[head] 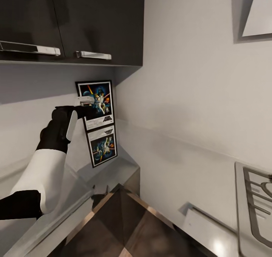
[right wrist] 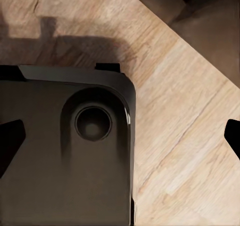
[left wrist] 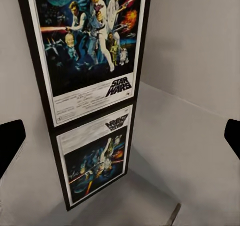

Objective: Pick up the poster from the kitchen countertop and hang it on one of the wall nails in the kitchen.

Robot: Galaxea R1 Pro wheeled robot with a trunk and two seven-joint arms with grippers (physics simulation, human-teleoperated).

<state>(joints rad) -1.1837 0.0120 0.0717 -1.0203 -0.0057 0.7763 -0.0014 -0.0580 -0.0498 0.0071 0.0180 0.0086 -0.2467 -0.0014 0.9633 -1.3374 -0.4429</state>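
We see the poster [head: 97,105] standing upright against the wall in the corner, its foot on the glossy surface [head: 113,174], mirrored just below. Our left gripper [head: 87,106] reaches in at its left edge, fingers spread wide, nothing clamped. Our right gripper [right wrist: 120,136] hangs apart over the wood floor [right wrist: 190,136].

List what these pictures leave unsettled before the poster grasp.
- Head view: the left tool overlaps the poster, hiding any contact.
- Left wrist view: the poster's top is cut off by the frame edge; small print is unreadable.
- Wall nails: none can be made out.
- Right wrist view: floor and a dark robot part.
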